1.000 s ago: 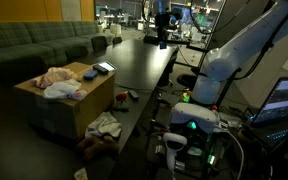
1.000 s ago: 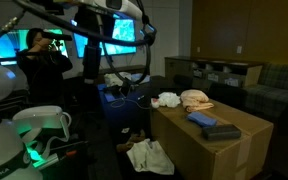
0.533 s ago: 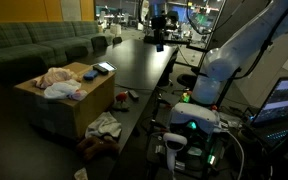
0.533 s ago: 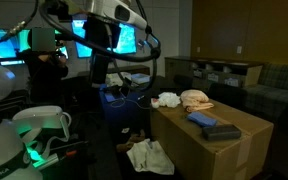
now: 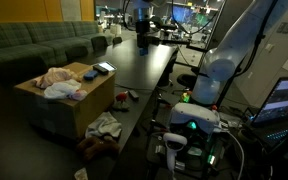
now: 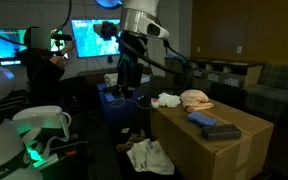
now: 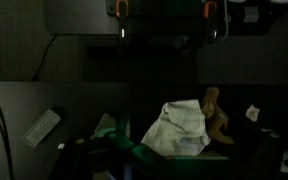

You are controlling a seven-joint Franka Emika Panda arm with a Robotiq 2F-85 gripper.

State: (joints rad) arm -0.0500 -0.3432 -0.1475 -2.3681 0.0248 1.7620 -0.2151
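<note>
My gripper comes in from the bottom of the wrist view, open and empty, with its two fingers wide apart. Far below it on the dark table lie a white cloth and a brown soft toy. In both exterior views the gripper hangs high in the air, short of the cardboard box. On the box lie a pinkish cloth, a white cloth and blue items.
A white cloth and the toy lie on the long dark table beside the box. A green couch, the green-lit robot base and a person are nearby.
The arm has swung sideways toward the box side of the room, carrying the gripper with it. The jaws stayed open and nothing on the box or table moved.
</note>
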